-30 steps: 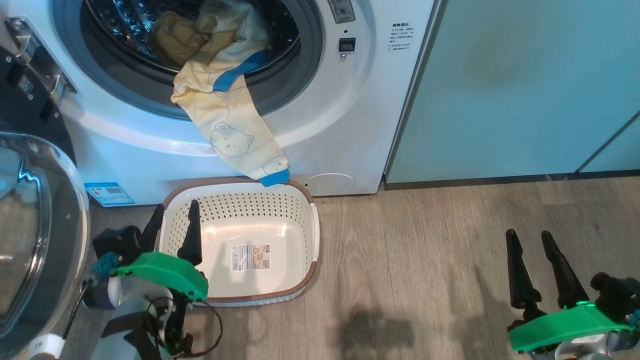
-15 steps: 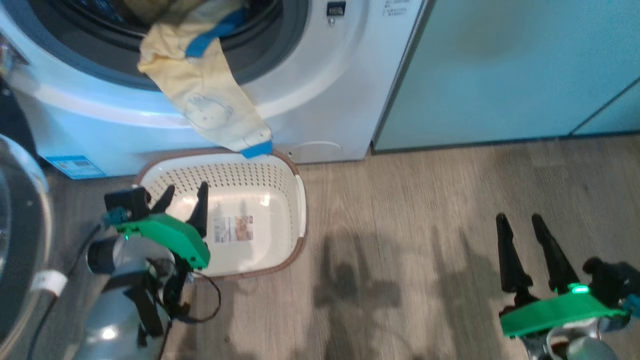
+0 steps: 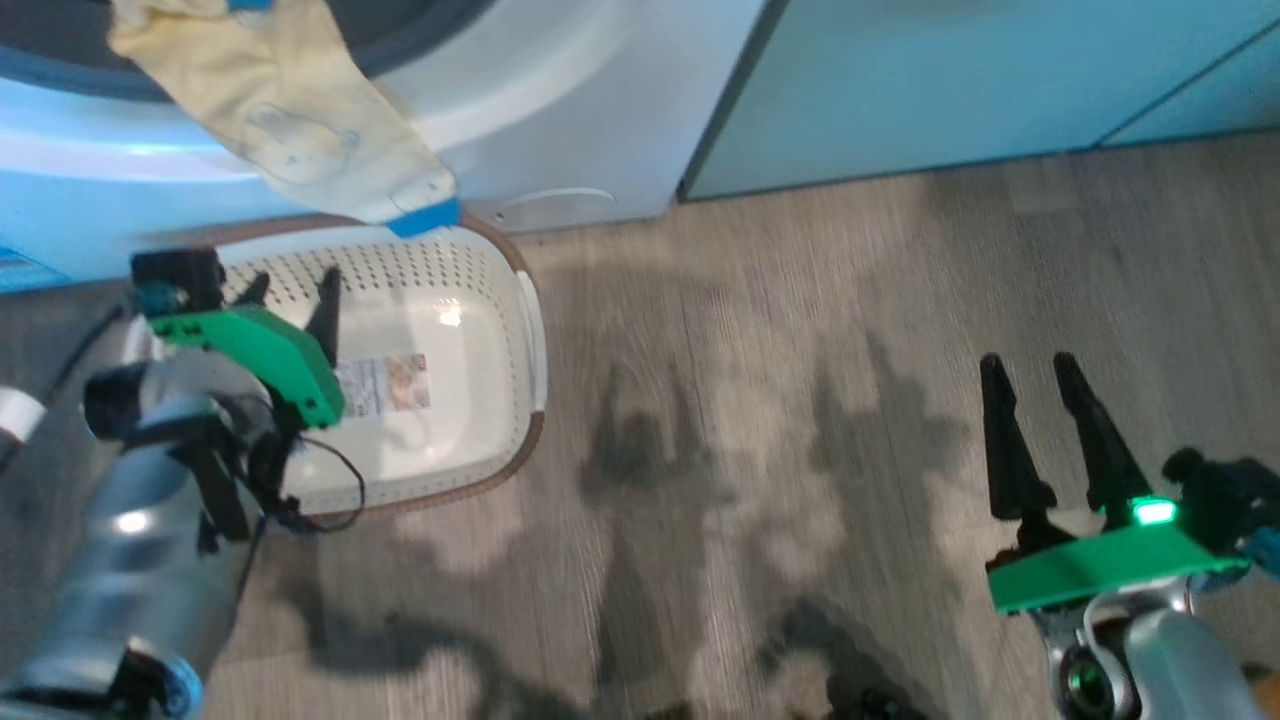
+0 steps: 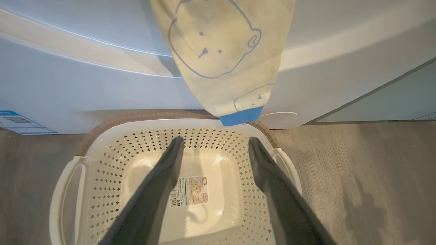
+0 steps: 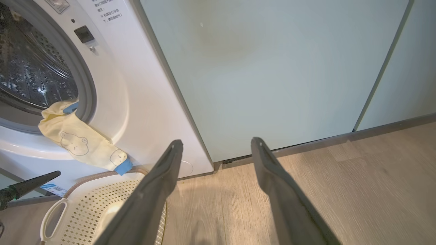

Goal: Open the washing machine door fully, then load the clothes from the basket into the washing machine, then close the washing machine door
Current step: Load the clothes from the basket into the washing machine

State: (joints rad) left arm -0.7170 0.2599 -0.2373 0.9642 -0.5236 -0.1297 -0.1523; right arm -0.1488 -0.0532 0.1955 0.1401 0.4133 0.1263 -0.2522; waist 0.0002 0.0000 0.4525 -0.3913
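Over the basket (image 4: 102, 160), left gripper (image 4: 216, 139) spread, empty; right gripper (image 3: 1026, 360) likewise; right wrist view reveals drum (image 5: 30, 78), clothes (image 5: 78, 143) dangling

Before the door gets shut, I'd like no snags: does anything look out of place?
Yes. One yellow garment hangs out of the washing machine, over the grey seal and down the white front, its blue cuff near the basket rim. Closing up now would likely trap it.

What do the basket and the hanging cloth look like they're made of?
Basket: glossy cream plastic, likely; moulded perforated walls, shine on its base. Cloth: soft matte fabric, probably cotton knit; it drapes limply, with printed bear outlines and a blue cuff.
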